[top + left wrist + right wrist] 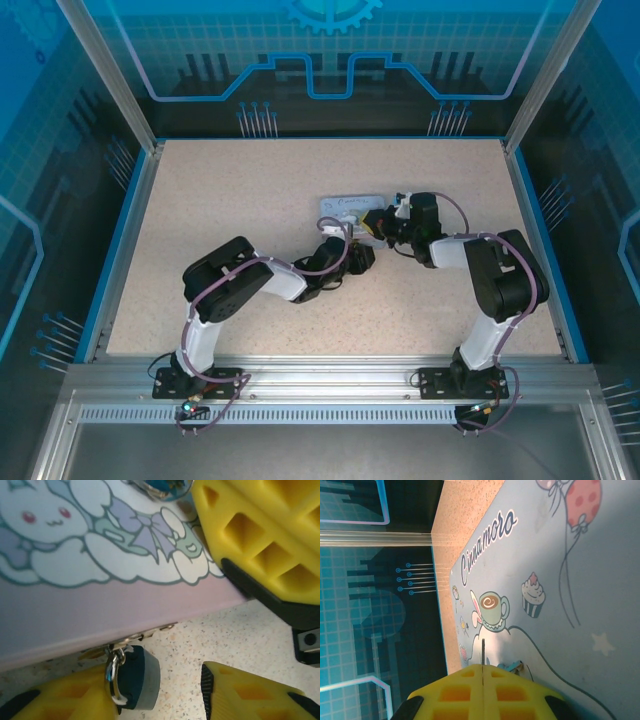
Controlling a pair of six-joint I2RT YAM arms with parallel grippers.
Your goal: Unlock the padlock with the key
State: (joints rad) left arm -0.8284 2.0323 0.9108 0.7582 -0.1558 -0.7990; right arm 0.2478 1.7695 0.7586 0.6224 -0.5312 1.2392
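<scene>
A robot lab cell: a speckled table [250,200] edged in front by an aluminium rail [330,385], fenced by metal posts [107,75] and blue walls [330,60] printed with circuit and gear graphics.

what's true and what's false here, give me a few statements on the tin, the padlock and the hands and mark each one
1. The padlock hangs from a metal clasp at the edge of the tin. True.
2. The right hand has its fingers spread wide. False: they are pressed together.
3. The tin's lid is plain. False: it carries a cartoon print and lettering.
4. The padlock sits between the fingers of the left hand. True.
5. The left hand waits at the near edge of the table, far from the tin. False: both hands are right at the tin.
</scene>
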